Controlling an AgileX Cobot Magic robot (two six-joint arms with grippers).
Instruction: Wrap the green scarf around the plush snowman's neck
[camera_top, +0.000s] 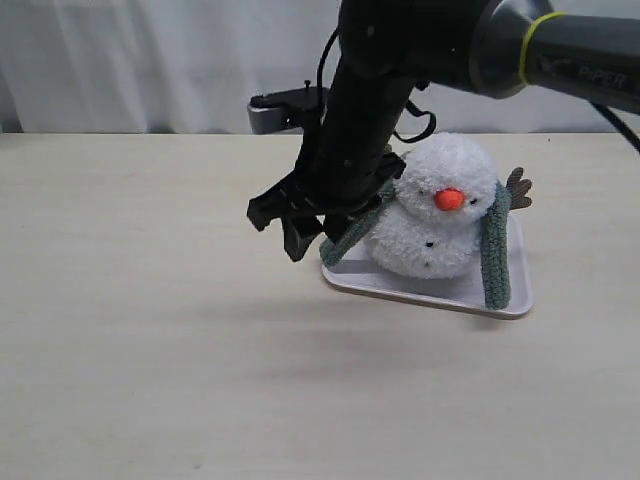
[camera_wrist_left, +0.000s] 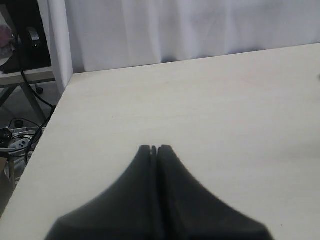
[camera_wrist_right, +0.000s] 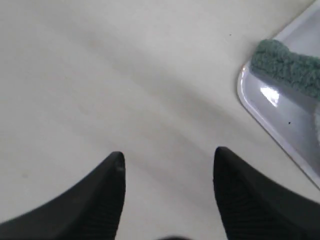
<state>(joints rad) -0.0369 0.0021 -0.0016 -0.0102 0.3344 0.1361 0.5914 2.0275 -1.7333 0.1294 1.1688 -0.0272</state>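
Observation:
The plush snowman stands on a white tray, orange nose facing the camera. The green scarf lies over its shoulders, one end hanging down each side: one at the right, the other at the left beside my right gripper. The front of the neck shows bare white fluff. My right gripper hangs open just left of the tray with nothing between its fingers; in its wrist view, the right gripper is over bare table with a scarf end on the tray corner. My left gripper is shut and empty, away from the snowman.
The right arm reaches across from the upper right, covering the snowman's left side. A brown twig arm sticks out at the right. The table edge and a white curtain appear in the left wrist view.

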